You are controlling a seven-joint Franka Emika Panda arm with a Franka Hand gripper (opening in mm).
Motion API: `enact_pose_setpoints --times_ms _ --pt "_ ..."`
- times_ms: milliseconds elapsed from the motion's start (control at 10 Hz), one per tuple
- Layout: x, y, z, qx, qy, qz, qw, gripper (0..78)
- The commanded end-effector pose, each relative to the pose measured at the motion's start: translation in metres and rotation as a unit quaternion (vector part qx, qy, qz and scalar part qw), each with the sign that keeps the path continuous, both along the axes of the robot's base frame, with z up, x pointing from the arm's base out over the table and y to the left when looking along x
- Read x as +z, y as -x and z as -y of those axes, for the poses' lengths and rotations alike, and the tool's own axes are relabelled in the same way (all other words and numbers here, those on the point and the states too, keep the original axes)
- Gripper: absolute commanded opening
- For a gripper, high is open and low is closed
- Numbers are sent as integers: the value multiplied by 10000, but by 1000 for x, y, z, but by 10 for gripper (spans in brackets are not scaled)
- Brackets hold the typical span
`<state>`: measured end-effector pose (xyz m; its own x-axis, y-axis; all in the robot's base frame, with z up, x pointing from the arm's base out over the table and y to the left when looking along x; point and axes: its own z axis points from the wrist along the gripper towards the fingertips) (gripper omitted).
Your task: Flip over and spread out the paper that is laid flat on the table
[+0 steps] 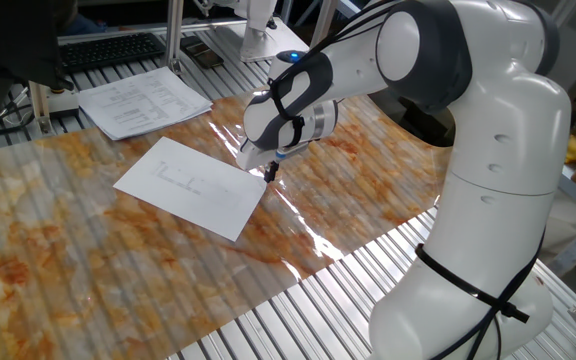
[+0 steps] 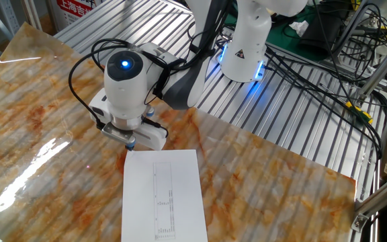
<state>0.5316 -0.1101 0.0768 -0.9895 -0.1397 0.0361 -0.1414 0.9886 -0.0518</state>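
Jaws: they stand together; in both views the wrist body hides most of them, and only a dark tip shows below it.
Gripper: your gripper [image 1: 271, 172] points down at mid-frame in one fixed view, its tip just beside the paper's right corner. In the other fixed view the gripper [image 2: 130, 142] sits left of centre, right at the sheet's top left corner. Whether the tip touches the sheet you cannot tell.
Wrist: a blue light glows on top of the wrist housing, seen upper left in the other fixed view.
Paper: the paper [image 1: 192, 186] lies flat on the table, left of centre in one fixed view. In the other fixed view the paper [image 2: 162, 196] runs from centre down to the bottom edge of the frame. Faint lines of print show on its upward face.
Table: the table [image 1: 88, 270] carries a glossy orange-and-grey marbled sheet; bare silver slats show at the lower right of one fixed view. In the other fixed view the table [image 2: 274, 181] shows its slats across the top right.
Stack of printed pages: the stack of printed pages [image 1: 144, 101] lies at the upper left of one fixed view, a little apart from the single sheet.
Keyboard: a dark keyboard [image 1: 111, 48] sits beyond it at the top left.
Cables: black cables [image 2: 314, 64] trail over the slats at the upper right of the other fixed view.
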Motion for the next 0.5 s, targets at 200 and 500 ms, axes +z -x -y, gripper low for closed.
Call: enact_pose_setpoints --times_ms 200,500 --pt "1 -1 1 4 28 22 10000 775" --pt "1 -1 1 4 28 22 10000 775"
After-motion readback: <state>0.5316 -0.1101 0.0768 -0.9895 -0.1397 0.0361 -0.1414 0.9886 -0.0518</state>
